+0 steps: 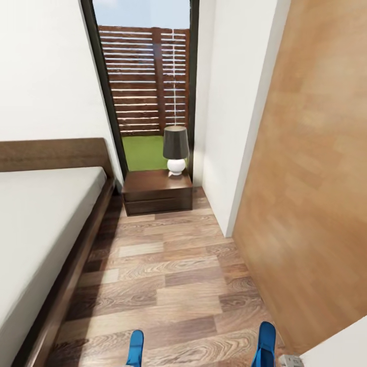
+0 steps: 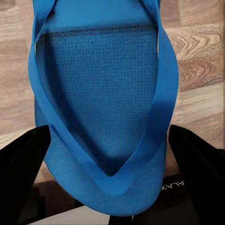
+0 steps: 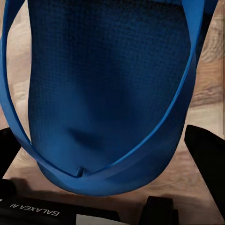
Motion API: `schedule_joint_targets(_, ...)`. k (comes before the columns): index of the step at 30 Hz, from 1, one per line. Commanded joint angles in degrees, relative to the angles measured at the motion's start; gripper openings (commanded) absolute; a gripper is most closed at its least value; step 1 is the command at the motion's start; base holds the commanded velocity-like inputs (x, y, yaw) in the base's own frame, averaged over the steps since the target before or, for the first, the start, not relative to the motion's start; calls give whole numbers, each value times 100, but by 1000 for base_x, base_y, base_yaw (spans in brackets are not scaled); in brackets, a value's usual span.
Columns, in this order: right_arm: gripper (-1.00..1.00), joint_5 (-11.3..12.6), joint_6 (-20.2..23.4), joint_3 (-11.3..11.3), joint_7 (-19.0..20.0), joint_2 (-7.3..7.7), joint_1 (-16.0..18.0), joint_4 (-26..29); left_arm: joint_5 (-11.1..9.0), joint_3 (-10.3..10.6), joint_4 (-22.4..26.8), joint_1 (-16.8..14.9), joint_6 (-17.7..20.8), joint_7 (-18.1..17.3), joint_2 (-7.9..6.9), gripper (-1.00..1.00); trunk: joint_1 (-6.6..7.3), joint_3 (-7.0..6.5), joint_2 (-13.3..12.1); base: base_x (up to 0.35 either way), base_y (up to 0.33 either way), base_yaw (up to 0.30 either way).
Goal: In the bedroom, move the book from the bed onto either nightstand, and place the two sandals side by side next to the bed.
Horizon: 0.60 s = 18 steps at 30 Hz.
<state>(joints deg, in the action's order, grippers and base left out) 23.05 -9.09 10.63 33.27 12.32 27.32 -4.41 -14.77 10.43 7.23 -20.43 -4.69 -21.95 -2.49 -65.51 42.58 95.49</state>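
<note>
Each gripper's black fingers [image 2: 23, 159] [image 3: 206, 154] pinch a blue, fine-textured sandal: left sandal [image 2: 101, 108], right sandal [image 3: 108, 93], both held above the wood-plank floor [image 1: 168, 285]. Ahead, a dark glossy nightstand [image 1: 157, 192] bearing a lamp [image 1: 176, 149] stands beside the off-white bed [image 1: 35, 224].

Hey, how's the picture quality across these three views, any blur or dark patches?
Head view: wooden door at right smeared, edges stretched. Left wrist view: sandal sharp, weave visible. Right wrist view: other sandal darker, shadowed low down, slightly soft.
</note>
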Motion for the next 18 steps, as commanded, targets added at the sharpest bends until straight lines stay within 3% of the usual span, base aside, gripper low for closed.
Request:
schedule_joint_targets(1, -100, 50, -40, 44, 27, -2, 10, -25, -53, 47, -5, -5, -24, -11, -4, -100, -3, 5, 2, 292, -106, 0)
schedule_joint_targets(18, -100, 50, -40, 44, 30, -2, 10, -25, -53, 47, -8, -5, -23, -11, -5, -100, -3, 5, 2, 292, -46, 0)
